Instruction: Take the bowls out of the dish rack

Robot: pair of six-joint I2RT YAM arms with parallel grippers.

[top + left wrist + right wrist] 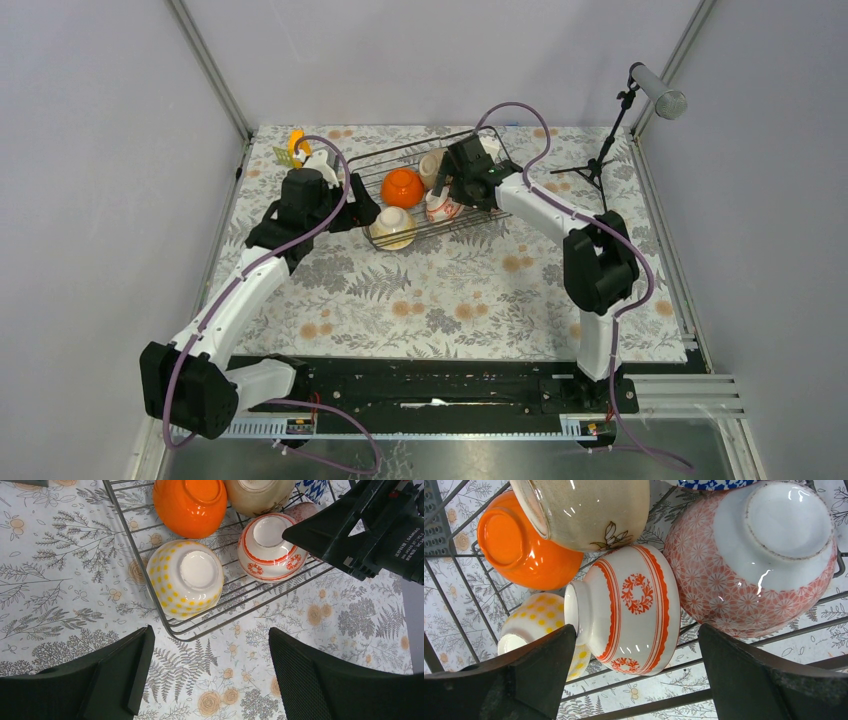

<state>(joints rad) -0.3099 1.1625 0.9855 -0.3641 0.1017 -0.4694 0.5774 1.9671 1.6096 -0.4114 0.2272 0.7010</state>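
Nearest the bases, the left arm (250,280) is reaching across the leaf-printed tabletop (450,300). Its left jaws are spread wide and holding nothing, hovering just outside the near corner of the black wire dish rack (240,592). This is likely a waiting post, keeping clear of the other arm while facing the cream ceramic bowl with yellow dots (186,577), which is sitting foot-up just inside that corner. Beside it, the white bowl with red lines (629,607) is leaning foot-up. The right jaws are hanging open and empty over it, apparently lining up to grip it. Behind, the plain orange bowl (190,505), the beige bowl (584,510), the pink patterned bowl (754,555) and the blue-white zigzag bowl (312,489) are leaning together, inverted as if draining. All six are sitting in the rack.
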